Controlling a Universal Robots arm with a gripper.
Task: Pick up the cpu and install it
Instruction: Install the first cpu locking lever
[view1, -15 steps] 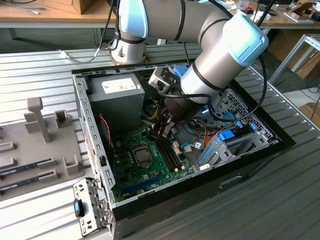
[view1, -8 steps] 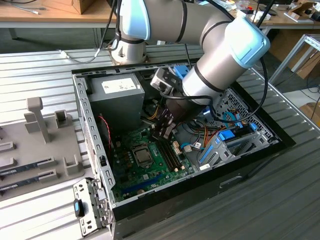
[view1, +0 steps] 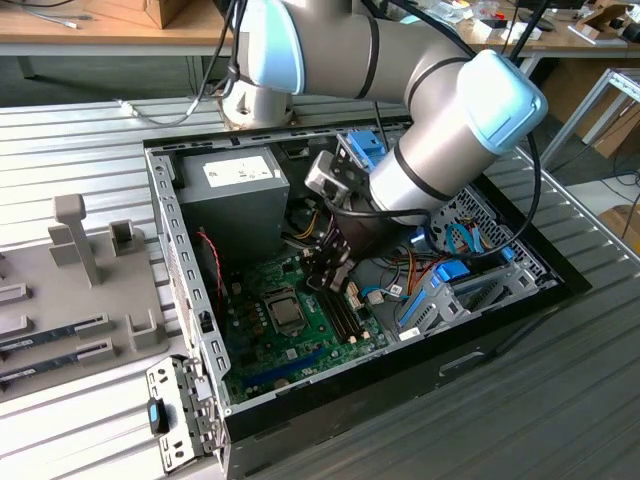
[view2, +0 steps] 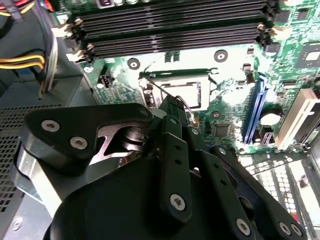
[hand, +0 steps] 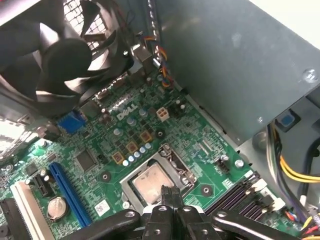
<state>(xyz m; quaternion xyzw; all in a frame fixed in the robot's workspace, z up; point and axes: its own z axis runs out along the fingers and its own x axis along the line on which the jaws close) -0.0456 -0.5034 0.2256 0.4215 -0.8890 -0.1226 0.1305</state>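
Hovering inside the open case, the gripper hangs just above the socket, fingers pressed together with nothing between them. Below its tips the cpu lies flat in the socket on the green board. Beside the socket run the memory slots; a fan stands further off.

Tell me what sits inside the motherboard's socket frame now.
The cpu lies flat inside the socket frame, metal top showing. The gripper hangs over its near edge, covering that part. The contacts beneath are hidden.
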